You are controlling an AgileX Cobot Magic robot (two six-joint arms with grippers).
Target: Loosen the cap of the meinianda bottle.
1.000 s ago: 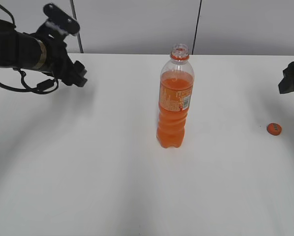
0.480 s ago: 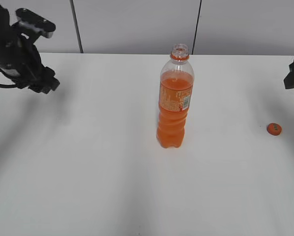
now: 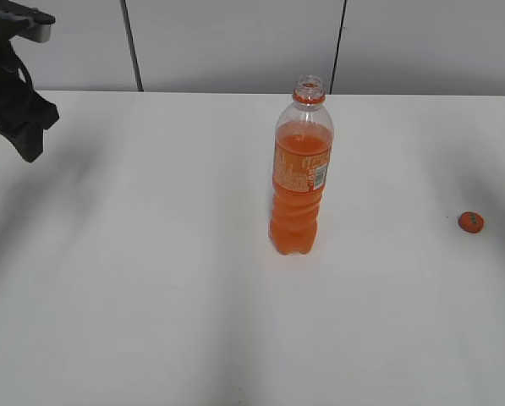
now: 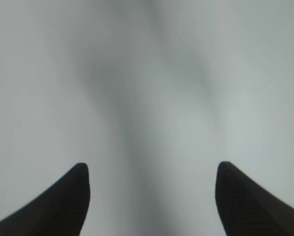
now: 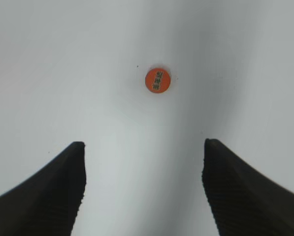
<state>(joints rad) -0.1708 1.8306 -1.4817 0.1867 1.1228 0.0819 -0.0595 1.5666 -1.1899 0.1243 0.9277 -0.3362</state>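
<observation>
On my screen the cap (image 3: 471,222) lies flat on the worktop (image 3: 150,279), printed top up, well to the right of the meinianda bottle (image 3: 300,169) and apart from it. The bottle stands upright near the middle of the worktop with its neck bare and open; the orange ring sits just under the threads. So I judge the loosening done, and more than done: the cap is fully off.

I'd expect the cap to be light, stiff and a little slick, easy to skid across the smooth surface if I nudge it. If I had to lift it, I would pinch it across its ribbed rim from directly above. The bottle looks mostly full, so I reckon it is fairly heavy and stable at the base, but its clear wall will give under a squeeze and, being open, it could spill. I would hold it at the labelled waist or just under the neck ring, gently.

The right gripper (image 5: 144,189) hangs above the worktop with the cap ahead of its tips; its jaws stand wide apart with nothing between them. The left gripper (image 4: 151,199) is likewise spread wide and empty over bare worktop. In the exterior view the left arm (image 3: 11,93) sits at the far left edge, well away from the bottle.
</observation>
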